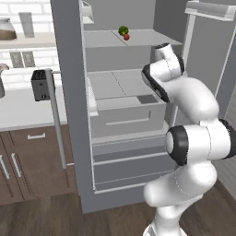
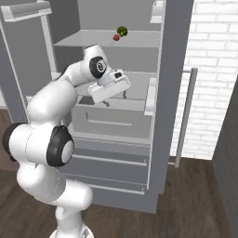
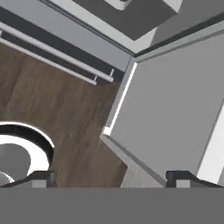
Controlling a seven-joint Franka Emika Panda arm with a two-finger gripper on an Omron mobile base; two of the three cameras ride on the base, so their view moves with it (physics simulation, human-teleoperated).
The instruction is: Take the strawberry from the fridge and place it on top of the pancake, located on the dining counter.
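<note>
Fridge (image 1: 73,115) standing open, both doors swung wide. Arm (image 2: 51,107) in front of fridge, gripper above drawer level. Gripper (image 2: 114,96) spread fully, holding nothing. Strawberry (image 1: 126,37) sitting on upper shelf beside green vegetable (image 1: 123,30), untouched. Pickup and carry to pancake both remaining.

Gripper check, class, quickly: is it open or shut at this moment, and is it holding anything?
Gripper: open, holding nothing; it hangs in front of the open fridge, below the shelf with the strawberry.
</note>
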